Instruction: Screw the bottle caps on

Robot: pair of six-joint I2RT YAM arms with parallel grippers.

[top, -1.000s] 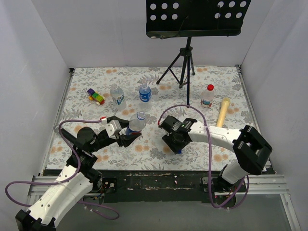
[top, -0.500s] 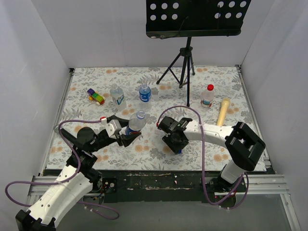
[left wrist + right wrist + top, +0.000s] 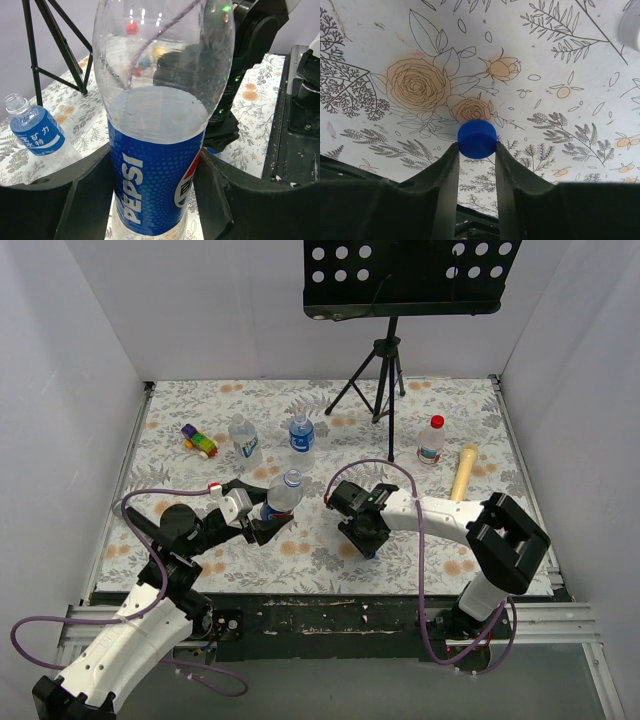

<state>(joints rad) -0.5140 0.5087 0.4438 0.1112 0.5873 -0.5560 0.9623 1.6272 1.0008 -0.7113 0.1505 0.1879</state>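
You have four bottles on the worktop (image 3: 180,405). They are the Pepsi bottle (image 3: 150,125), a blue-labelled bottle (image 3: 301,435), a paler-labelled bottle (image 3: 244,443) beside it, and a fourth bottle (image 3: 430,447) at far right wearing a red cap (image 3: 437,422). You can count two caps for certain: that red one and a blue cap (image 3: 477,139).

Your left claw (image 3: 153,190) is clamped across the Pepsi label at the middle front. The bottle's long axis is close to upright, neck uppermost. Your right claw (image 3: 477,148) has both fingers pressed against the blue cap. The cap sits flat on the worktop, just right of the Pepsi bottle, with its closed face towards the wrist camera.

There is also one toy block (image 3: 199,441), one tan stick (image 3: 462,472) and one music stand (image 3: 385,360).
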